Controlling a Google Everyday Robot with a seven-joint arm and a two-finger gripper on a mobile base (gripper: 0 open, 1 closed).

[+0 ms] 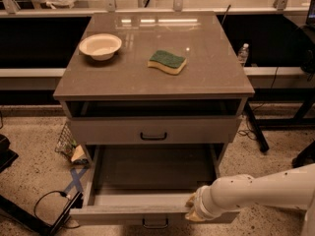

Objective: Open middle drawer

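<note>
My tool (pixel 193 211) sits at the top edge of the middle drawer (pixel 123 214), on the front panel just right of centre. My white arm (pixel 261 191) reaches in from the lower right. The tool is partly open, but I cannot tell whether it grips the panel: its tip is hidden against the drawer's edge.

The middle drawer stands drawn well out of the cabinet, showing a plain grey inside with nothing in it. Its small black handle (pixel 155 224) is on the front face, below and to the left of the tool, and the tool is not on it.

Above it, the taller-fronted upper drawer (pixel 197 130) is pushed in, its own black handle (pixel 153 136) at centre. A dark open slot runs between that drawer and the worktop (pixel 206 77).

On the worktop, a pale bowl (pixel 100 45) stands upright near the back left. A sponge (pixel 167 62), green on top and yellow below, lies near the middle, well apart from the bowl.

On the speckled floor to the left of the cabinet are a cross of blue tape (pixel 74 181) and a loop of black cable (pixel 47 200). A water bottle (pixel 243 54) stands behind the cabinet's right side.
</note>
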